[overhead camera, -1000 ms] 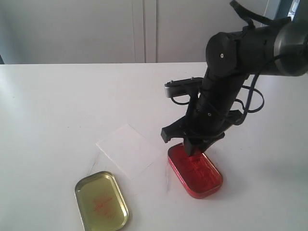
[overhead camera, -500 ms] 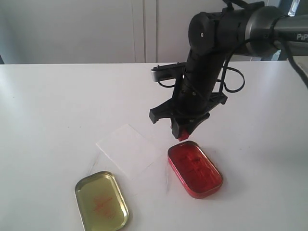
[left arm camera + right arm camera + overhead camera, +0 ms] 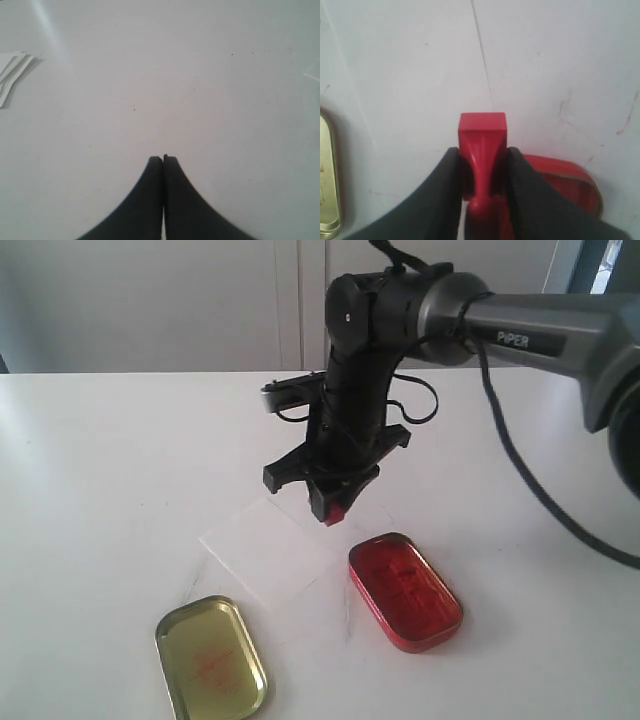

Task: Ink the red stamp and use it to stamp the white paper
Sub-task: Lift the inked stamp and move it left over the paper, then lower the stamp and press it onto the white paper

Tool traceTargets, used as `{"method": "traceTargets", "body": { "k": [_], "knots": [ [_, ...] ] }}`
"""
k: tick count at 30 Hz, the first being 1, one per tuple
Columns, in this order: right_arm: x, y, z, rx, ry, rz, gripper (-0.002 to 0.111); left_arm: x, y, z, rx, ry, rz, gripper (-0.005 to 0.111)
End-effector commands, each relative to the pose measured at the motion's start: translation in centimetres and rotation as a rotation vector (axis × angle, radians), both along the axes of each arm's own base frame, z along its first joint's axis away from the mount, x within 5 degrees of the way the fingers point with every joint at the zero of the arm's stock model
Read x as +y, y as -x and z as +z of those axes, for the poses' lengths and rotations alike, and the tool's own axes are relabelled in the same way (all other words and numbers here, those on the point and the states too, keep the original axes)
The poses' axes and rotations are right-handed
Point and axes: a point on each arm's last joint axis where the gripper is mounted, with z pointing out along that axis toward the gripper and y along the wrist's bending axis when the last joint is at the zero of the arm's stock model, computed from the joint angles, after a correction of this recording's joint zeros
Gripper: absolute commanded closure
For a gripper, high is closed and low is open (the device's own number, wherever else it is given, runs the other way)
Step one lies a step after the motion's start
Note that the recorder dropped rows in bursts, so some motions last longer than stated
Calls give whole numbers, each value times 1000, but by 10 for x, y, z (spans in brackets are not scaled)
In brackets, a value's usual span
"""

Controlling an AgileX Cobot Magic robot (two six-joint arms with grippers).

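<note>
My right gripper (image 3: 331, 502) is shut on the red stamp (image 3: 335, 514), which hangs base down above the right edge of the white paper (image 3: 265, 552). In the right wrist view the red stamp (image 3: 482, 150) sits clamped between the two black fingers, my right gripper (image 3: 483, 155) hovering over the paper's edge line. The red oval ink tin (image 3: 404, 590) lies open to the right of the paper, and its rim (image 3: 565, 175) shows behind the fingers. My left gripper (image 3: 163, 160) is shut with nothing in it, over bare table, and does not appear in the exterior view.
The gold oval tin lid (image 3: 211, 656) lies at the front left, below the paper; its edge (image 3: 327, 180) shows in the right wrist view. The white table (image 3: 120, 460) stretches back to a pale wall. A few white paper strips (image 3: 12, 75) lie near the left gripper.
My right arm has lifted the red stamp out of the ink tin and carried it left, from over the tin to above the paper's right edge.
</note>
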Motion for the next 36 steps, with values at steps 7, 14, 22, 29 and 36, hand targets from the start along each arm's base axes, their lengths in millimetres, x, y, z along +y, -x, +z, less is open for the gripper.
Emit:
{"method": "traceTargets", "body": {
  "k": [7, 14, 22, 29, 36],
  "knots": [
    [37, -11, -16, -21, -13, 89, 108, -1, 0, 0, -4, 12, -5, 107],
    [54, -11, -31, -16, -12, 120, 108, -1, 0, 0, -4, 12, -5, 107],
    [67, -1, -35, -11, -6, 154, 108, -1, 0, 0, -4, 12, -5, 107],
    [71, 3, -35, -11, -5, 166, 108, -1, 0, 0, -4, 12, -5, 107],
    [71, 2, -41, 0, 3, 162, 108, -1, 0, 0, -4, 12, -5, 107]
  ]
}}
